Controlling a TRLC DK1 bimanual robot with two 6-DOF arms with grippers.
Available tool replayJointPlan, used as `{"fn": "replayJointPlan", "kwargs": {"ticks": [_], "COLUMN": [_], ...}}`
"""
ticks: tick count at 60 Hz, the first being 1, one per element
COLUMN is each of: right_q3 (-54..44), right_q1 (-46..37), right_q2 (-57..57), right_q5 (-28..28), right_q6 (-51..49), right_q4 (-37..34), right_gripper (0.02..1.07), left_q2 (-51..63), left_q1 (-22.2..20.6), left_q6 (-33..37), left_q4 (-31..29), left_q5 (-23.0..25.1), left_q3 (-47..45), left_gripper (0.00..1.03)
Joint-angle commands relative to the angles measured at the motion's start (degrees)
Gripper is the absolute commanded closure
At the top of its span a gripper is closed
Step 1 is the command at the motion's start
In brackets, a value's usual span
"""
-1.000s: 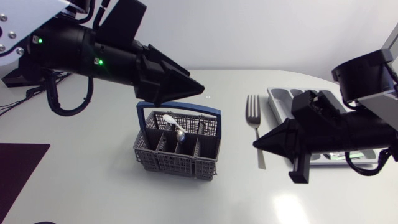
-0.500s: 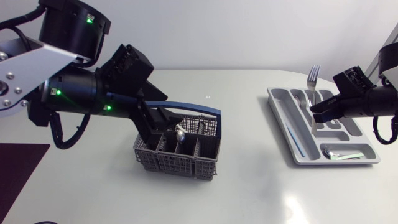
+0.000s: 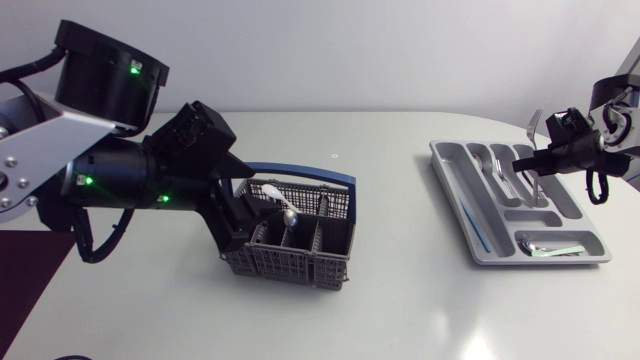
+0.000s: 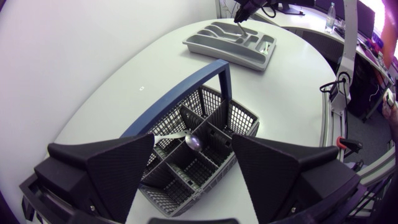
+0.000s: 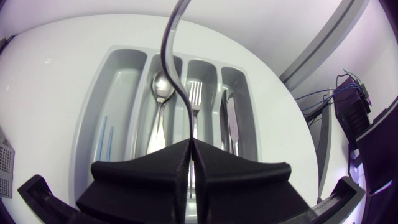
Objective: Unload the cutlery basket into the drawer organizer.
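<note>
Over grey organizer (image 5: 121, 81), curved steel fork (image 5: 176, 81)

Bare table (image 3: 400, 270) lies open mid-frame, between basket (image 3: 285, 262) and organizer (image 3: 460, 205). The blue handle (image 3: 310, 174) arches over the basket's compartments, narrowing entry.

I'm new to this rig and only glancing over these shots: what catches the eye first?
The right end effector, shut on a fork, holds it above the grey drawer organizer at the table's right. The left end effector hangs open right over the grey cutlery basket with its blue handle, a spoon inside.
</note>
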Motion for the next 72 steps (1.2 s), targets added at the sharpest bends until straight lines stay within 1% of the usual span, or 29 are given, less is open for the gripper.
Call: {"fn": "replayJointPlan", "kwargs": {"ticks": [1, 11, 20, 22, 29, 46, 48, 49, 53, 56, 58, 61, 67, 72], "right_q3": [2.0, 4.8, 8.4, 9.1, 11.4, 15.1, 15.6, 15.8, 16.2, 16.2, 16.1, 15.9, 13.7, 10.0], "right_q1": [0.9, 2.4, 2.5, 2.5, 2.6, 2.9, 2.9, 2.8, 2.6, 2.6, 2.5, 2.5, 2.4, 2.5], "right_q2": [2.6, 6.5, 10.6, 11.6, 15.1, 21.2, 21.7, 22.0, 22.5, 22.5, 22.3, 21.8, 18.2, 13.6], "right_q5": [1.9, 5.2, 7.9, 8.5, 9.4, 10.1, 10.1, 10.1, 10.1, 10.1, 10.1, 10.1, 9.8, 9.4], "right_q6": [2.4, 3.5, 3.7, 3.7, 3.7, 4.7, 5.2, 5.5, 5.7, 5.7, 5.7, 5.8, 5.8, 5.7], "right_q4": [1.7, 3.4, 2.7, 2.6, 0.7, -0.7, -0.8, -0.9, -1.2, -1.2, -1.2, -1.2, -1.0, 0.1], "right_gripper": [1.01, 1.01, 1.01, 1.01, 1.01, 0.99, 0.95, 0.91, 0.67, 0.52, 0.50, 0.50, 0.42, 0.41], "left_q2": [-0.8, -1.3, -1.2, -1.2, -1.2, -0.7, -0.8, -0.8, -0.9, -1.1, -1.3, -1.5, -2.3, -3.4], "left_q1": [0.3, 0.2, -1.1, -1.9, -3.2, -7.1, -7.4, -7.5, -8.0, -8.1, -8.1, -8.0, -7.8, -7.9], "left_q6": [0.9, 0.7, 0.5, 0.4, 0.0, -1.0, -1.3, -1.4, -1.6, -1.7, -1.8, -1.8, -2.0, -2.5], "left_q4": [0.1, 0.1, 0.1, 0.1, 0.1, -0.2, -0.2, -0.2, -0.4, -0.5, -0.5, -0.5, 0.0, 0.6], "left_q5": [-0.6, -1.1, -2.5, -3.6, -4.8, -8.2, -8.5, -8.5, -9.3, -9.3, -9.3, -9.4, -9.3, -9.5], "left_q3": [-1.7, -2.3, -2.3, -2.3, -2.3, -2.1, -2.2, -2.2, -2.3, -2.5, -2.7, -3.1, -4.6, -6.0], "left_gripper": [0.16, 0.16, 0.16, 0.16, 0.16, 0.16, 0.16, 0.16, 0.16, 0.16, 0.16, 0.16, 0.16, 0.16]}}
